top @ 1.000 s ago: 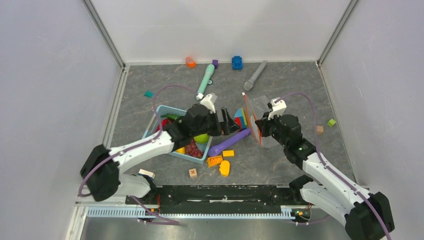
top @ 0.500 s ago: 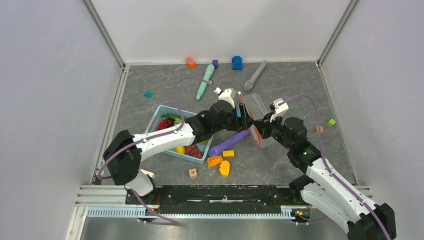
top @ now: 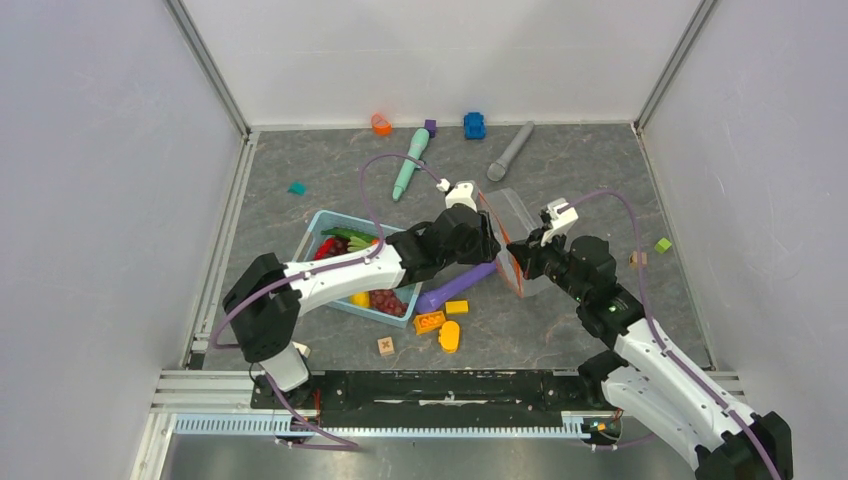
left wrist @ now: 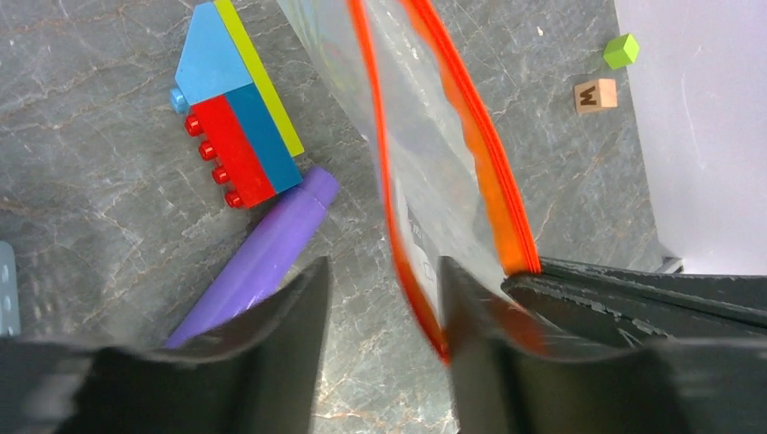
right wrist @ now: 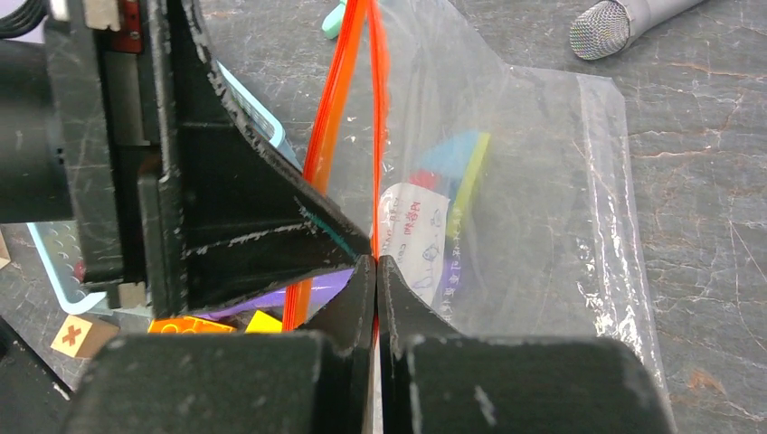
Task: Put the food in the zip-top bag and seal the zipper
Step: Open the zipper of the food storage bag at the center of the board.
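Observation:
The clear zip-top bag [top: 515, 215] stands on edge at the table's middle right. Its orange-red zipper [left wrist: 493, 181] runs along the gaping mouth. My right gripper [right wrist: 375, 260] is shut on one lip of that zipper [right wrist: 378, 108]; in the top view this gripper [top: 515, 262] sits at the middle of the bag's mouth. My left gripper [left wrist: 383, 267] is open at the mouth. The other orange lip runs between its fingers, close against the right finger [left wrist: 488, 344]. From above, my left gripper [top: 487, 238] touches the bag's left side. The food, grapes [top: 385, 298] and a green vegetable [top: 345, 237], lies in the light-blue basket [top: 305, 250].
A purple cylinder [top: 455, 287] lies just left of the bag, with stacked building blocks [left wrist: 237, 117] beside it. Orange blocks [top: 430, 322] sit in front. A wooden cube [left wrist: 595, 95] and a green cube [left wrist: 621, 51] lie right. A grey microphone [top: 510, 150] and a teal pen [top: 410, 162] are behind.
My left arm has moved slightly right to the bag's mouth, and its jaws have narrowed around one lip. The right gripper has kept its hold on the bag.

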Robot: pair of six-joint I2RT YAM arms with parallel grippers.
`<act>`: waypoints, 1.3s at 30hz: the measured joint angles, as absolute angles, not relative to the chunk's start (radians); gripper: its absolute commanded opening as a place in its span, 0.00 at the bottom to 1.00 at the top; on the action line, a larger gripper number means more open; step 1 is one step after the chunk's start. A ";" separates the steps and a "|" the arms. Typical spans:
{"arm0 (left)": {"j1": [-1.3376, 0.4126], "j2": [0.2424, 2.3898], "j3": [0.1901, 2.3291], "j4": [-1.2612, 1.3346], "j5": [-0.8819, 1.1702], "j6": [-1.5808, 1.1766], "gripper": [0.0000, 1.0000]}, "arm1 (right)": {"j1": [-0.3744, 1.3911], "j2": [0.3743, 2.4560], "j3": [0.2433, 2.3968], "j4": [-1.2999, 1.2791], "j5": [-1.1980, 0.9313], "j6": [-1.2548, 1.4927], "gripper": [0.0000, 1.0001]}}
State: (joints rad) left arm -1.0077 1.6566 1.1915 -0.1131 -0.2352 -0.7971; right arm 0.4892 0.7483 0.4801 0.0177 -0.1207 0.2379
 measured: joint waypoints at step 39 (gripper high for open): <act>-1.049 1.618 1.261 -0.253 -0.439 -0.741 0.03 | 0.498 0.793 0.771 -0.396 0.503 0.240 0.00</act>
State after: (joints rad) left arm -1.0489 1.6176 1.2606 -0.2535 -0.4389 -0.7414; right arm 0.4984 0.7933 0.7712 -0.3962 0.5034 0.2401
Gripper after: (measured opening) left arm 0.036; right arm 0.010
